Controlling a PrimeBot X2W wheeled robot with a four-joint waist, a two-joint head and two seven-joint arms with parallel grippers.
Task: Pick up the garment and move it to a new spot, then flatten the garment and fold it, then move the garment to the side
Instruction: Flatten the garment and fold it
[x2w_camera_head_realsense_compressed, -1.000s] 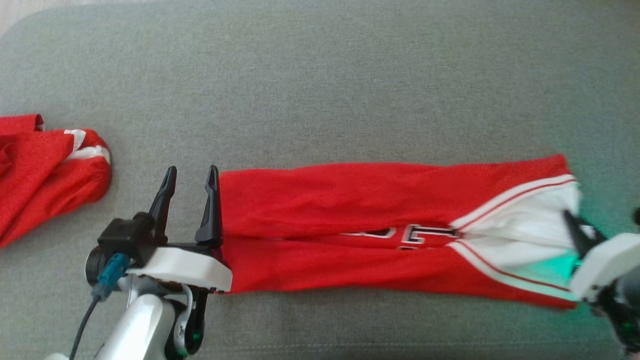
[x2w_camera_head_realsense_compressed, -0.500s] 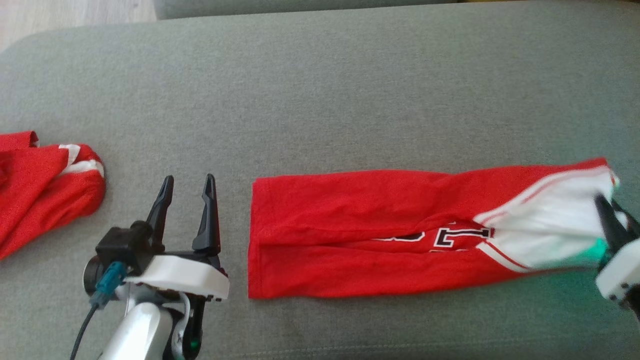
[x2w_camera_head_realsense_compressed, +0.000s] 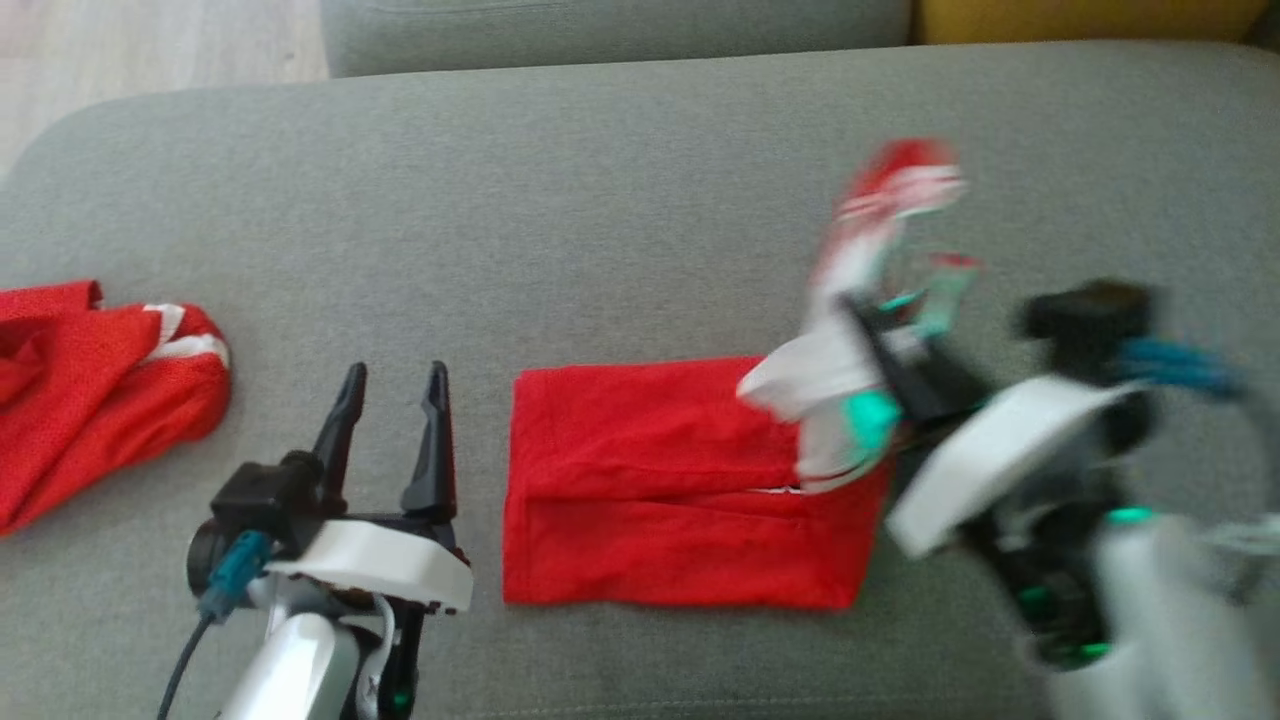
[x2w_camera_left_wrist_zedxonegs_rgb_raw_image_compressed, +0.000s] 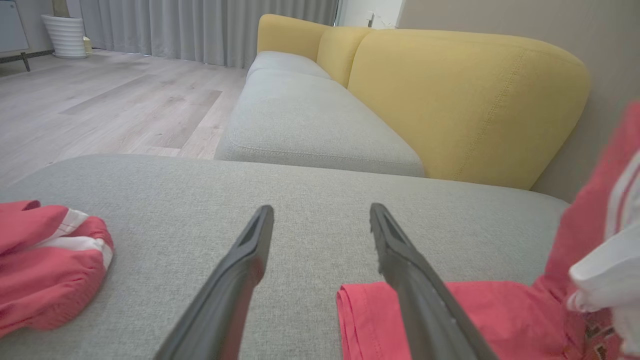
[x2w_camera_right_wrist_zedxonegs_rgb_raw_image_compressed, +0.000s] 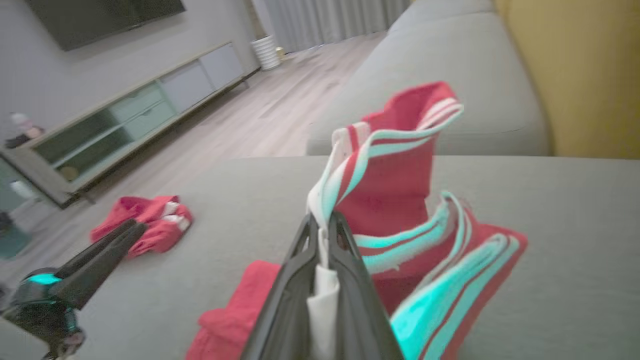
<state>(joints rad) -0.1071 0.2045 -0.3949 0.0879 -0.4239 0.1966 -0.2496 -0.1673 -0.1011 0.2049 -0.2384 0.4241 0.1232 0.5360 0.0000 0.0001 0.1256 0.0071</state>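
Lower left in the head view, the left gripper (x2w_camera_head_realsense_compressed: 396, 372) stands spread and empty, just beside the red jersey (x2w_camera_head_realsense_compressed: 650, 480) lying mid-frame on the grey cushion (x2w_camera_head_realsense_compressed: 600, 200). Right of centre, the right gripper (x2w_camera_right_wrist_zedxonegs_rgb_raw_image_compressed: 322, 222) pinches the jersey's white-trimmed end, raised. Another red garment (x2w_camera_head_realsense_compressed: 90, 390) lies at the left edge.

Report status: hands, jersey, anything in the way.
Right hand shut on red jersey, white-trimmed end raised above flat half. Left hand open, empty, beside jersey's left edge. Second red garment far left, apart.
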